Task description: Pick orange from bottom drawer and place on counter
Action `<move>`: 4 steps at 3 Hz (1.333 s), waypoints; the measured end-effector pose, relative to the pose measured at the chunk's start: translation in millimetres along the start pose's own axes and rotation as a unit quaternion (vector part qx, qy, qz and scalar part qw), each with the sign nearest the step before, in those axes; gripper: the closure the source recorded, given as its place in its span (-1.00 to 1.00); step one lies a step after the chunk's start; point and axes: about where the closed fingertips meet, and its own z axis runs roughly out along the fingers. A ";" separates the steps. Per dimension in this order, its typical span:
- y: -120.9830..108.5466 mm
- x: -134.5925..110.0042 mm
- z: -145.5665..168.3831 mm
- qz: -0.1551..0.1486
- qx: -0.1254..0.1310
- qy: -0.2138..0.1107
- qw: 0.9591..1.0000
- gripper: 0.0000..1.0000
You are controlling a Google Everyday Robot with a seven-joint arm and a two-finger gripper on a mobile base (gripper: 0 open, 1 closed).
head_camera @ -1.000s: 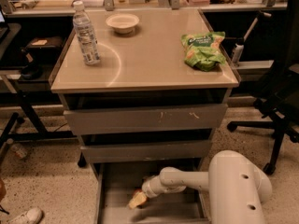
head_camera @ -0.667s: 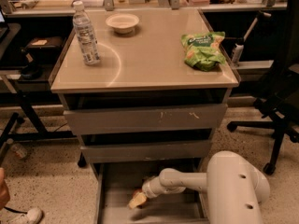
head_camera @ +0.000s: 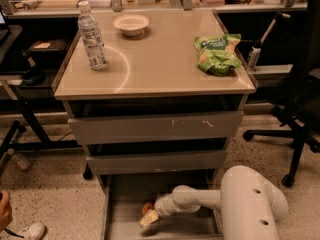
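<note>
The bottom drawer (head_camera: 125, 224) is pulled out at the foot of the grey cabinet. The orange (head_camera: 147, 207) lies on its grey floor near the middle, partly hidden by my gripper (head_camera: 149, 217), which reaches down into the drawer from the right and sits right at the fruit. My white arm (head_camera: 250, 204) fills the lower right. The beige counter (head_camera: 165, 69) tops the cabinet.
On the counter stand a water bottle (head_camera: 92, 36) at the left, a white bowl (head_camera: 131, 24) at the back and a green snack bag (head_camera: 217, 53) at the right. Two upper drawers (head_camera: 155, 128) stick out slightly. A black office chair (head_camera: 300, 109) stands to the right.
The view of the cabinet is the same. The gripper stays in the bottom drawer by the orange, much as before.
</note>
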 end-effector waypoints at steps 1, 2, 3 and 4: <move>0.8 12.5 4.4 0.017 0.000 0.000 1.000 -1.00; 1.0 14.3 5.1 0.020 -0.001 0.000 1.000 -0.73; 1.0 14.3 5.2 0.020 -0.001 0.000 1.000 -0.26; 1.0 14.3 5.2 0.020 -0.001 0.000 1.000 0.20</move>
